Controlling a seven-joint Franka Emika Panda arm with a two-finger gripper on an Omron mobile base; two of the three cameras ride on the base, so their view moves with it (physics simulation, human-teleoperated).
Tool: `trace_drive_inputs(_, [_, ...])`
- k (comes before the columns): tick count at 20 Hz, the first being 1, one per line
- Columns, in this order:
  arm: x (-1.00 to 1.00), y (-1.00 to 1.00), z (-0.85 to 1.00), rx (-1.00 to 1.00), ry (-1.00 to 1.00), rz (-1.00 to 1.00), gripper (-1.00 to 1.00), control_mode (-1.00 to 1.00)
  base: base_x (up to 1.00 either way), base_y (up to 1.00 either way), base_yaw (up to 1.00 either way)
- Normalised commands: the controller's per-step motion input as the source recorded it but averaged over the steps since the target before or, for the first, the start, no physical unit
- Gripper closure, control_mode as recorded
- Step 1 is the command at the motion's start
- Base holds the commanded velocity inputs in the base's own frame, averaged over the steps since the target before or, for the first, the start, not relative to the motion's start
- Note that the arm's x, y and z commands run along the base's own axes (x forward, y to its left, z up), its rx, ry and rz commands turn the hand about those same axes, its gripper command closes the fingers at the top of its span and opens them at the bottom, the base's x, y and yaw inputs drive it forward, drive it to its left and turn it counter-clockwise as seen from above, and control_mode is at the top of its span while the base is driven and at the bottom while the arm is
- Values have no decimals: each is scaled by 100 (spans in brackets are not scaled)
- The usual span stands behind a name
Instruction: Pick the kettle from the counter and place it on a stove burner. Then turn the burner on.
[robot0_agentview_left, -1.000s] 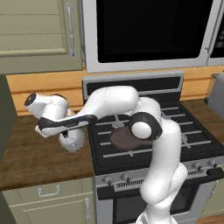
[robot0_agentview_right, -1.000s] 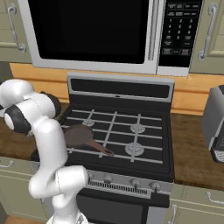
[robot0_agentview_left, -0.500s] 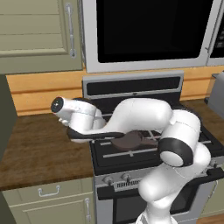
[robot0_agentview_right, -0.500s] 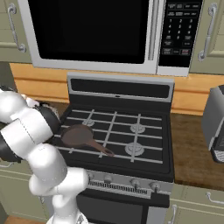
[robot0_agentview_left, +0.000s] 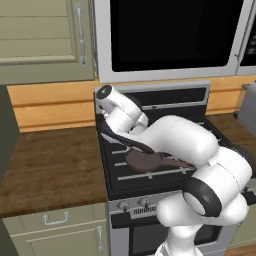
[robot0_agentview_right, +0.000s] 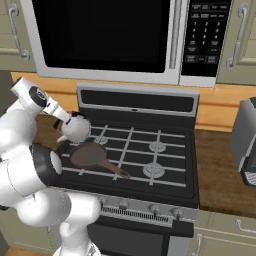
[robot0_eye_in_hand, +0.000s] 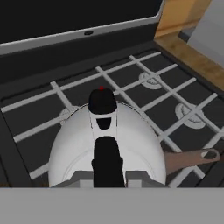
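The glossy white kettle (robot0_agentview_right: 76, 129) hangs above the left side of the black stove, over the grate bars near the rear-left stove burner (robot0_agentview_right: 101, 141). My gripper (robot0_agentview_right: 67, 120) is shut on its black top handle. In the hand view the kettle's dome (robot0_eye_in_hand: 131, 135) is seen from close above, with its black knob (robot0_eye_in_hand: 103, 101) ahead of my gripper (robot0_eye_in_hand: 107, 173). A rim of burner (robot0_eye_in_hand: 64, 114) peeks out beside it. The dark wood counter (robot0_agentview_left: 50, 165) lies left of the stove.
A brown frying pan (robot0_agentview_right: 89, 154) sits on the front-left burner, handle pointing right, just below the kettle. The right-hand burners (robot0_agentview_right: 157, 146) (robot0_agentview_right: 153, 170) are bare. Knobs (robot0_agentview_right: 152, 209) line the stove front. A microwave (robot0_agentview_right: 100, 35) hangs overhead; a coffee machine stands at right.
The arm has swung right, carrying the kettle from above the counter to above the stove's left side. The gripper has stayed shut on the handle.
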Motion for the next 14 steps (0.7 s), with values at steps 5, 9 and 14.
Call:
trace_drive_inputs(5, [9,-100,0,9,-10,-29,100,-100,0,0,0])
trace_drive_inputs(9, [3,-100,0,7,-13,-25,100,-100,0,0,0])
trace_drive_inputs(14, [1,-100,8,8,-4,-24,100,-100,0,0,0])
